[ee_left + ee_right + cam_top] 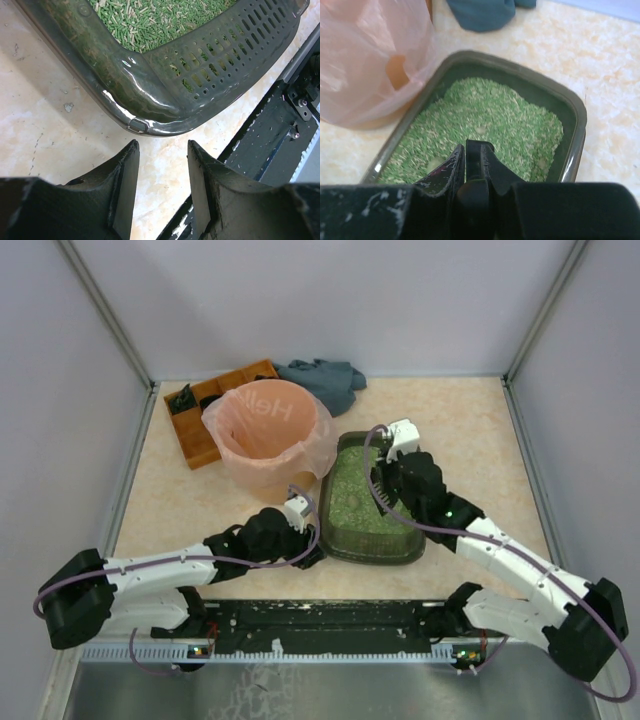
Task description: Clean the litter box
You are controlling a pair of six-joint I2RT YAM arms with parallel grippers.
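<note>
At the box (150,100) corner, we should slide our parted, empty left hand (162,150) squarely over the rim (117,107) while the clenched right hand (466,150) hovers above the granules (490,110).

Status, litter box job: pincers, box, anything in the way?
Left pincer open, empty, at litter box near corner. Right pincer shut, over the granules. Pink-bagged bin close beside box.

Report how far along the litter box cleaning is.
Done: nothing visibly; the litter box still holds its granules, with pale clumps among them. In hand: the open left gripper sits at its near corner, not touching; the shut right gripper hovers over the granules. Left: all of the cleaning.
</note>
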